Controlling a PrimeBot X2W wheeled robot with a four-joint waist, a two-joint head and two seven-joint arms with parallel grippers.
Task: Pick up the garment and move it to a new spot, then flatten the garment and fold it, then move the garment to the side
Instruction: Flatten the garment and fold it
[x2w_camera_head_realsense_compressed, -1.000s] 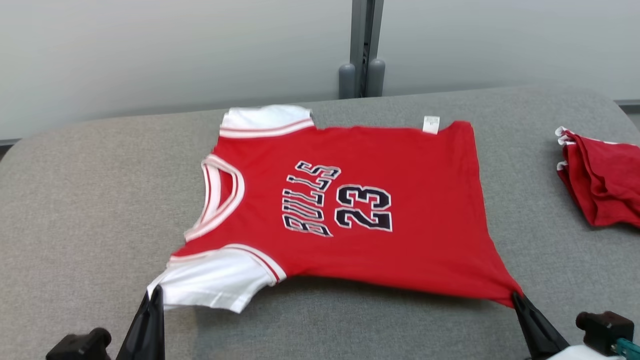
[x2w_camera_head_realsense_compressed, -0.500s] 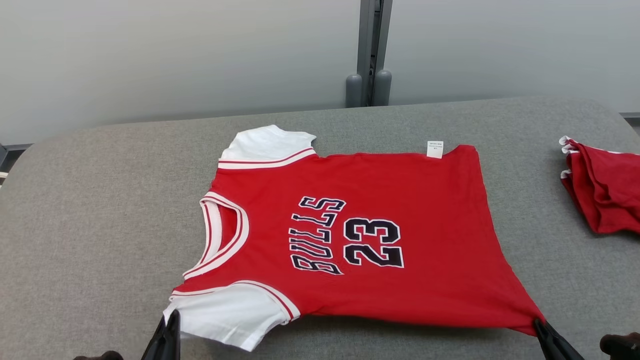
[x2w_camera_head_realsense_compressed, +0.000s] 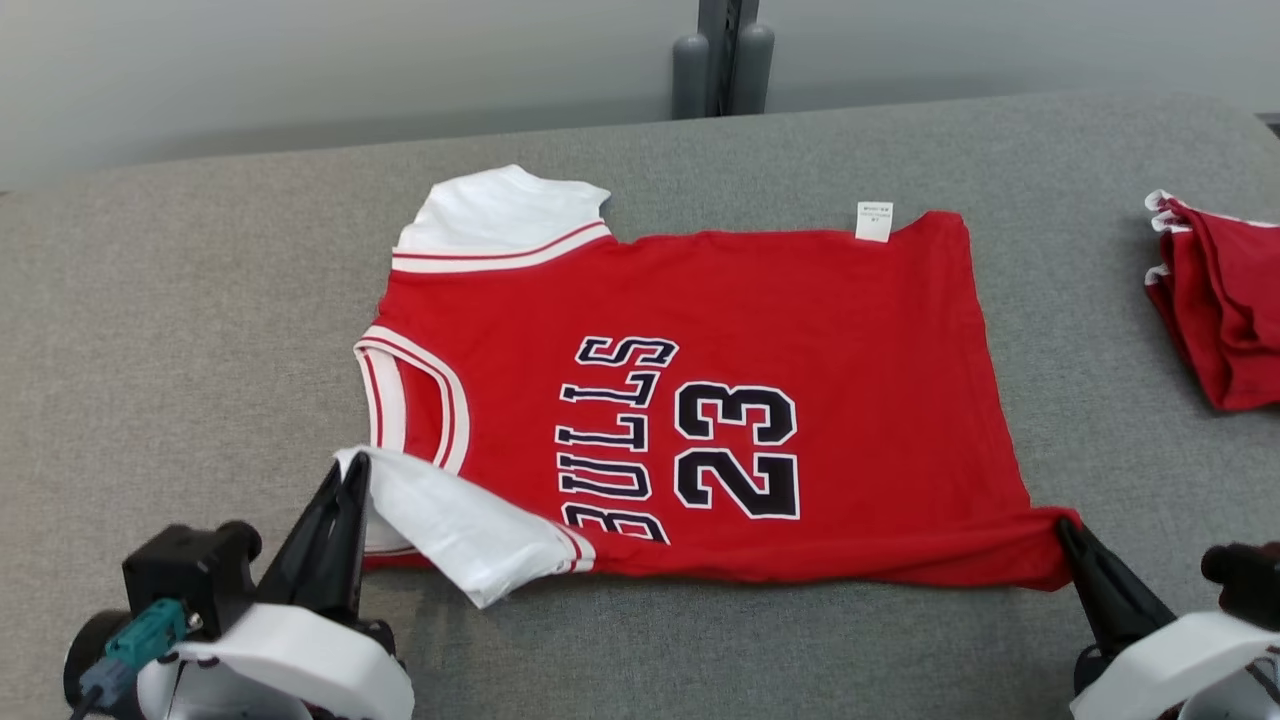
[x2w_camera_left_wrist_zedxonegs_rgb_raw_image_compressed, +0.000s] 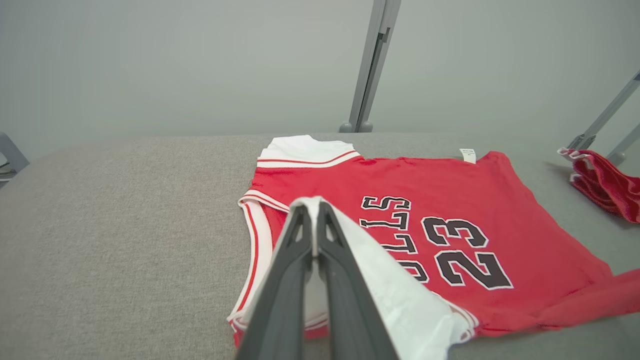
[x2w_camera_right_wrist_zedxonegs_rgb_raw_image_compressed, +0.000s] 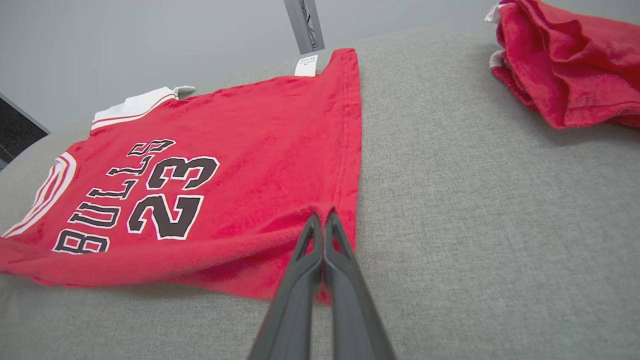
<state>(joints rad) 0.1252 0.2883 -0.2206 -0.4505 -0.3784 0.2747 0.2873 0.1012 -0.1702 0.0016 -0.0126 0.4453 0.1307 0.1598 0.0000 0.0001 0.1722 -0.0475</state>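
Note:
The garment (x2w_camera_head_realsense_compressed: 700, 330) is a red jersey with white sleeves and "BULLS 23" in black, spread on the grey surface with its neck to the left. My left gripper (x2w_camera_head_realsense_compressed: 350, 468) is shut on the near white sleeve (x2w_camera_head_realsense_compressed: 450, 525), which is lifted and turned over onto the red body. In the left wrist view the left gripper (x2w_camera_left_wrist_zedxonegs_rgb_raw_image_compressed: 314, 210) pinches that sleeve's (x2w_camera_left_wrist_zedxonegs_rgb_raw_image_compressed: 400, 305) edge. My right gripper (x2w_camera_head_realsense_compressed: 1065, 530) is shut on the near hem corner, which is raised off the surface. In the right wrist view the right gripper (x2w_camera_right_wrist_zedxonegs_rgb_raw_image_compressed: 322, 220) pinches the garment's (x2w_camera_right_wrist_zedxonegs_rgb_raw_image_compressed: 240, 150) red hem.
A second red cloth (x2w_camera_head_realsense_compressed: 1215, 300) lies bunched at the right edge of the grey padded surface (x2w_camera_head_realsense_compressed: 180, 330). A grey post (x2w_camera_head_realsense_compressed: 722, 50) stands behind the far edge, against a pale wall. Bare surface lies to the left and in front of the jersey.
Both grippers have moved away from me, carrying the near edge of the garment. The near sleeve now lies folded over the body. The camera has also shifted.

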